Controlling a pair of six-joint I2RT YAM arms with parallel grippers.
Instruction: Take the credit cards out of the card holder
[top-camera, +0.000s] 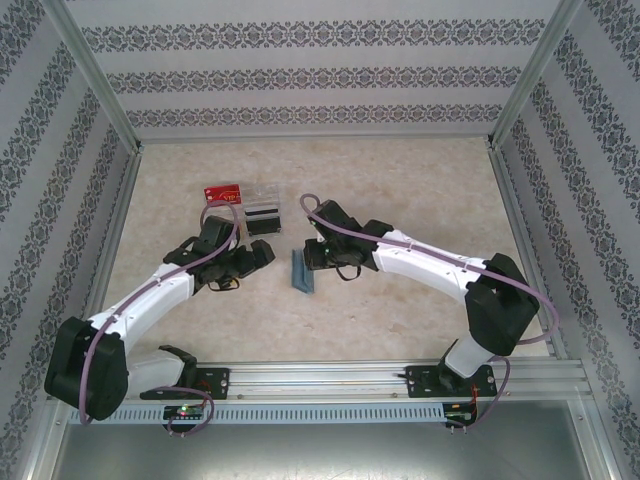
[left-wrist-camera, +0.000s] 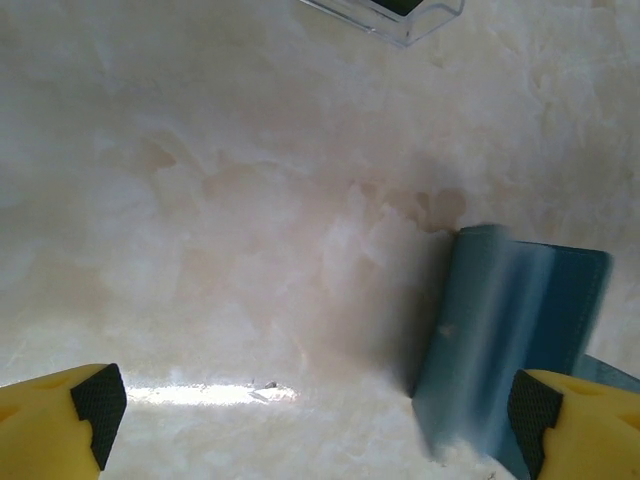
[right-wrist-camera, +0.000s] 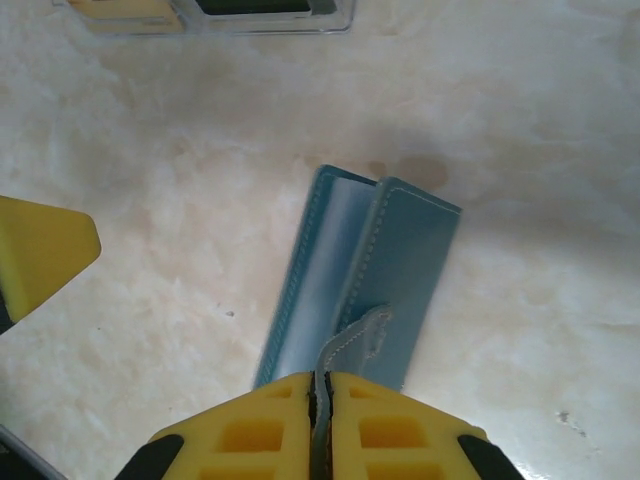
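The blue-grey card holder (top-camera: 301, 272) stands on edge on the table between my two grippers, its two panels slightly apart (right-wrist-camera: 400, 250). My right gripper (right-wrist-camera: 320, 400) is shut on the holder's thin strap tab (right-wrist-camera: 358, 338); in the top view this gripper (top-camera: 318, 258) sits just right of the holder. My left gripper (left-wrist-camera: 315, 410) is open, and the holder (left-wrist-camera: 510, 320) is just inside its right finger (left-wrist-camera: 560, 420). It lies left of the holder in the top view (top-camera: 255, 255). Any credit cards in the holder are hidden.
A clear plastic tray (top-camera: 262, 215) sits just beyond the grippers, holding a black card with a white stripe; a tan-yellow edge (right-wrist-camera: 120, 8) shows in its left compartment. A red card (top-camera: 222, 192) lies in the tray's left compartment. Patterned walls enclose the table.
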